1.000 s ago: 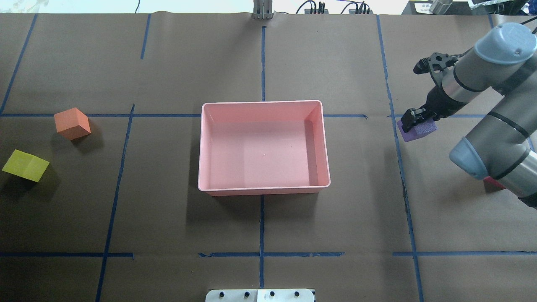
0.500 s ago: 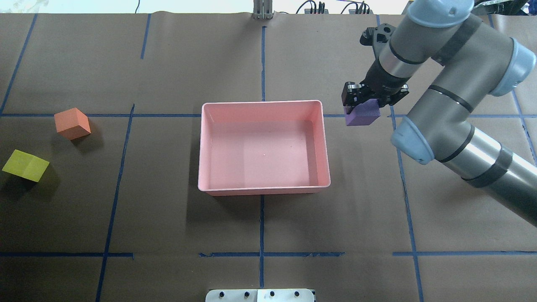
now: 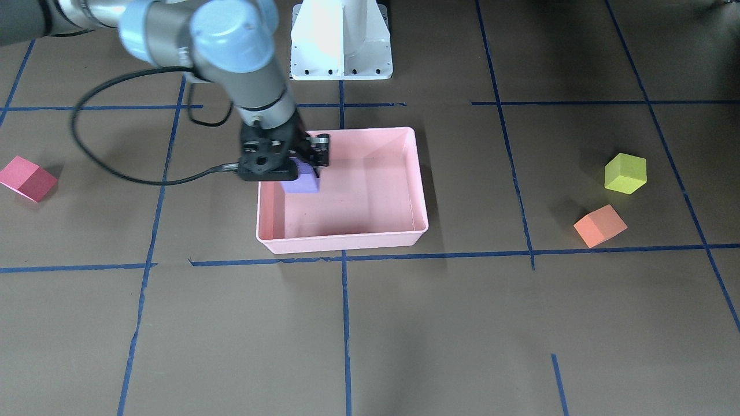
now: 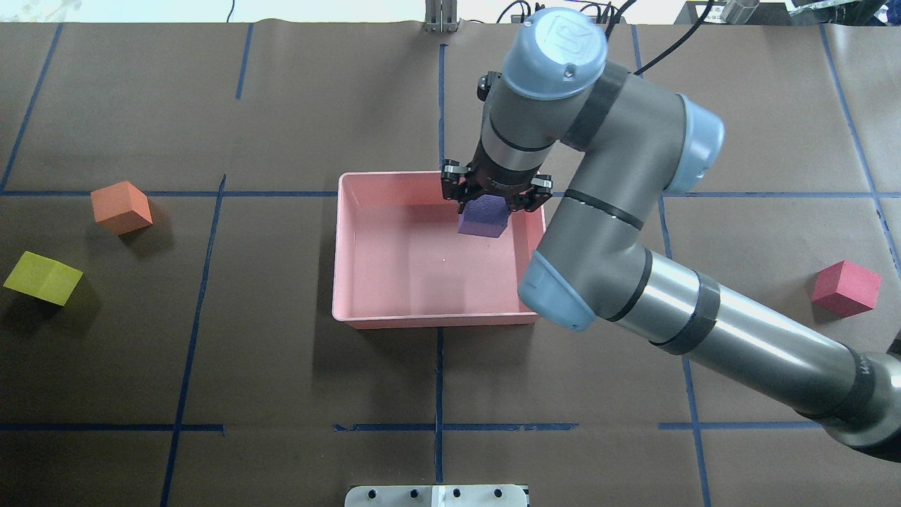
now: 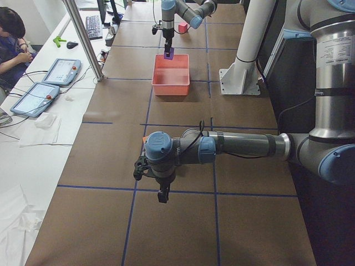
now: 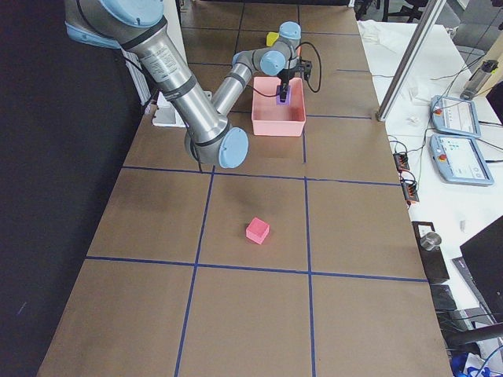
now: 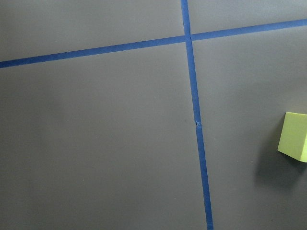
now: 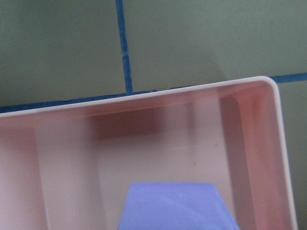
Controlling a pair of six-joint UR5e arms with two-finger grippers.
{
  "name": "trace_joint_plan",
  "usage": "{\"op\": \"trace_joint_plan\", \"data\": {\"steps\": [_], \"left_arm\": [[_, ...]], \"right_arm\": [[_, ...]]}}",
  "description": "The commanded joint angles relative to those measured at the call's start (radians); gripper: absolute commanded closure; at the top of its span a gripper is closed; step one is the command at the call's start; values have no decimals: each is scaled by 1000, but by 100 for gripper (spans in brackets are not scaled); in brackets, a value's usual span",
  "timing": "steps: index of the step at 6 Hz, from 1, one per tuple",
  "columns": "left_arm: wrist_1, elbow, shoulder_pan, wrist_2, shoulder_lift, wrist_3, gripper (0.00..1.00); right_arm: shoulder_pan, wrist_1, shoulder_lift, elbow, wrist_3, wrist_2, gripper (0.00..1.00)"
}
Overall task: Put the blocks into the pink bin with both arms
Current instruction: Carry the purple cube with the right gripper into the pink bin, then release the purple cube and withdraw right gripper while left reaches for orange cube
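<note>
Overhead exterior shows you a table (image 4: pixel 281 366) papered brown and gridded with blue tape. In exterior left a seated person (image 5: pixel 14 41) works at a white desk beside it. The orange block (image 4: pixel 121 207) and yellow-green block (image 4: pixel 43 278) sit near each other, the red block (image 4: pixel 845 287) well apart. The right arm's elbow hides one corner of the pink bin (image 4: pixel 338 246). Over the bin, the right gripper (image 4: pixel 493 198) clamps the purple block (image 4: pixel 483 220), seemingly clear of the floor. You cannot tell how the left gripper (image 5: pixel 161 194) stands.
</note>
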Motion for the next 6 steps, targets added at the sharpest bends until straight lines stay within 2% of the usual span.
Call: {"op": "trace_joint_plan", "data": {"steps": [1, 2, 4, 5, 6], "left_arm": [[-1, -2, 7, 1, -4, 1, 0], [-12, -2, 30, -1, -28, -5, 0], [-224, 67, 74, 0, -127, -11, 0], [-243, 88, 114, -4, -163, -152, 0], [-321, 79, 166, -2, -168, -353, 0]], "right_arm": [[-26, -2, 29, -19, 40, -46, 0], [-24, -3, 29, -13, 37, -40, 0], [31, -57, 17, 4, -52, -16, 0], [92, -75, -24, 22, -153, 44, 0], [158, -75, -73, 28, -279, 93, 0]]}}
